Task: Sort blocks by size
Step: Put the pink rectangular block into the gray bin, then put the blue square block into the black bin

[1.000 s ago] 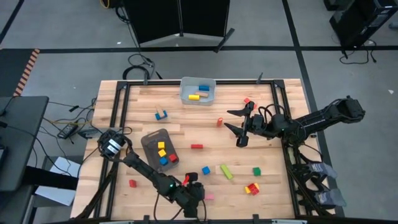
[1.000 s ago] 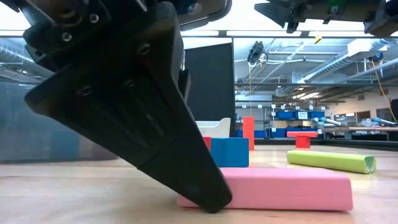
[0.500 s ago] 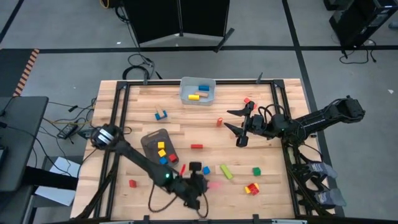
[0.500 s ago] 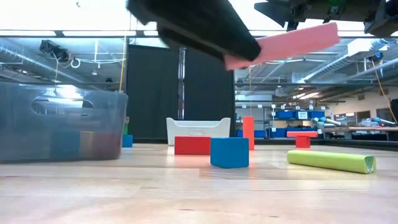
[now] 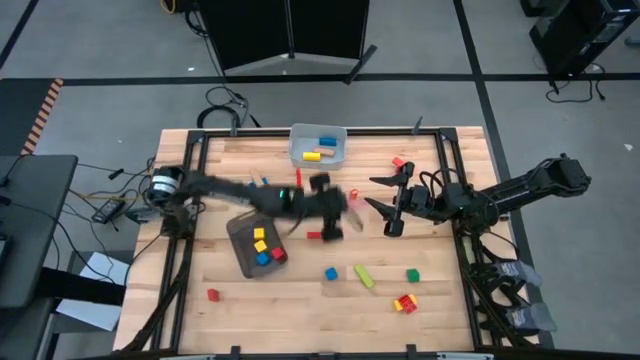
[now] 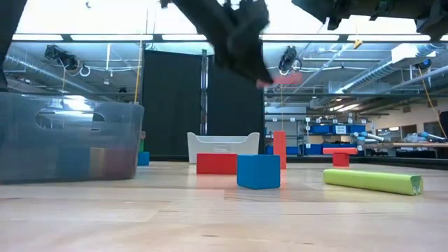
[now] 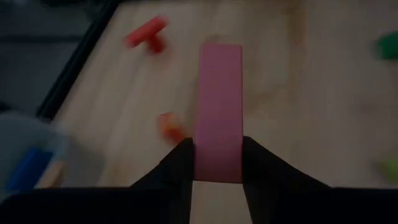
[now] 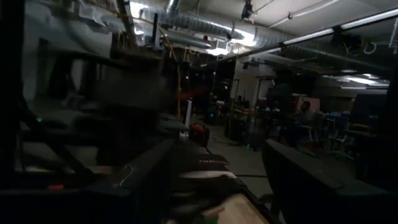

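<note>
Your left hand (image 7: 216, 163) is squeezing the long pink block (image 7: 219, 112) up in the air near the light bin (image 5: 318, 146), so hold it tight, stop right over the bin, then let go, while your right hand (image 5: 383, 205) waits open.

A robotics lab or workshop, this: a wooden work table (image 5: 230, 310) on a metal frame stands on grey concrete floor, cables (image 5: 115, 205) trailing off its side. Beyond, exposed ceiling ducts (image 8: 186, 22), strip lights (image 6: 329, 37) and shelving with blue storage bins (image 6: 329, 129).
</note>
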{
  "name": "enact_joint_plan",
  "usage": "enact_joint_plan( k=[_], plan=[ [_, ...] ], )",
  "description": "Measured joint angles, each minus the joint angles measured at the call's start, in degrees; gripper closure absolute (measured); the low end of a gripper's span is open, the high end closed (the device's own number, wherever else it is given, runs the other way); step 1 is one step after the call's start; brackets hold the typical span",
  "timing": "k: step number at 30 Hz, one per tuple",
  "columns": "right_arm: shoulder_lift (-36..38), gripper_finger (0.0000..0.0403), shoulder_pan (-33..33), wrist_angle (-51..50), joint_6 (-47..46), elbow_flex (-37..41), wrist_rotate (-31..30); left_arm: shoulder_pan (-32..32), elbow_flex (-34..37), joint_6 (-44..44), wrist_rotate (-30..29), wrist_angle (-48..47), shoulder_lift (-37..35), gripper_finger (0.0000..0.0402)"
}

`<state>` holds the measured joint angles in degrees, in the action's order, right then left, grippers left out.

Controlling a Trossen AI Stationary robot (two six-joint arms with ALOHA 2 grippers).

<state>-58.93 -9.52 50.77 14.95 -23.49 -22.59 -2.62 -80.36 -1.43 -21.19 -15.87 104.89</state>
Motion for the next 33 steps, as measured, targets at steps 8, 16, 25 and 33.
enact_joint_plan(
  k=[8,16,25,33],
  plan=[
    [1.8,0.015,-2.1,-7.7,4.6,0.0,-12.6,16.5,0.0,1.7,7.9,0.9,0.1,0.0295],
    [1.9,0.0154,-2.5,-19.4,-2.9,0.0,-15.5,31.0,0.1,-1.8,18.7,-4.1,3.3,0.0295],
    [2.1,0.0152,-2.7,-28.3,-10.4,0.0,-15.5,33.8,0.0,-1.5,19.6,-6.1,4.3,0.0179],
    [1.8,0.0145,-2.9,-28.8,-14.6,-0.3,-7.6,32.2,0.0,-0.1,21.9,-5.7,1.3,0.0085]
  ],
)
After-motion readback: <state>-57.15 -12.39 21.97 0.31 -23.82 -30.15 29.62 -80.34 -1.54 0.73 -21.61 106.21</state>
